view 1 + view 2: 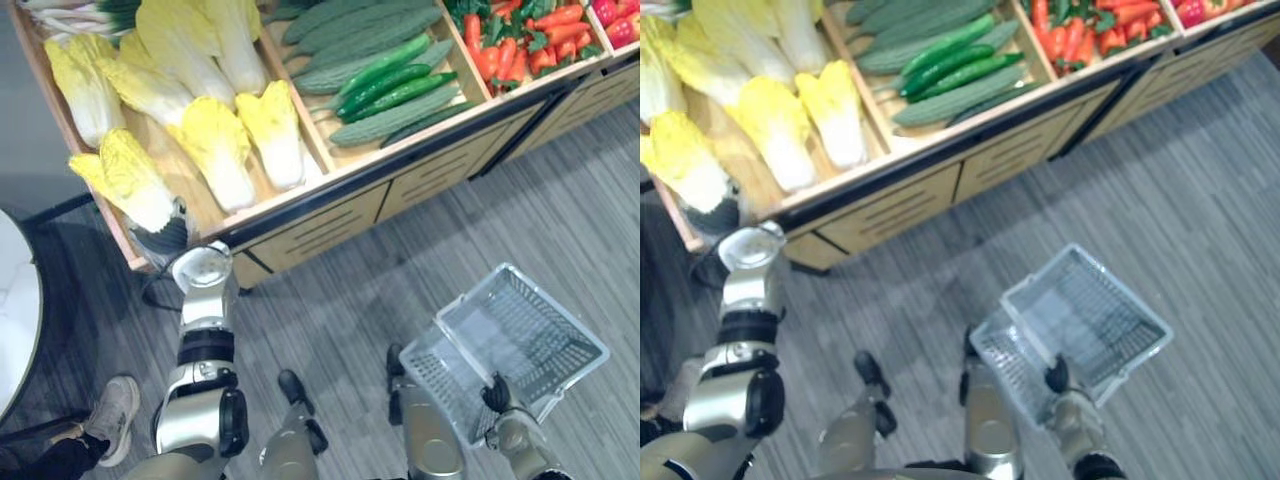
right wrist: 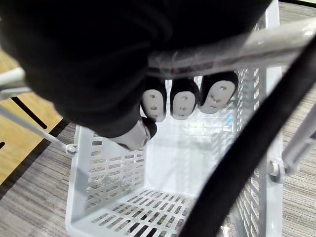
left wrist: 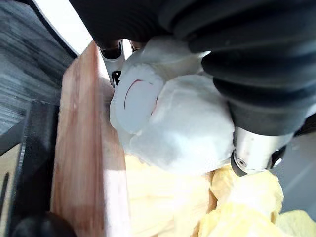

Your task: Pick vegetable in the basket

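A napa cabbage with yellow leaves lies at the near left corner of the wooden crate. My left hand is at its white base, fingers on one side and thumb on the other, curled round it. My right hand hangs low at the right, shut on the handle of a grey plastic basket. The basket hangs tilted over the floor with nothing in it.
More cabbages fill the left crate, cucumbers the middle one, carrots the right one. The stand has drawers below. A person's shoe is at the lower left, beside a white round surface.
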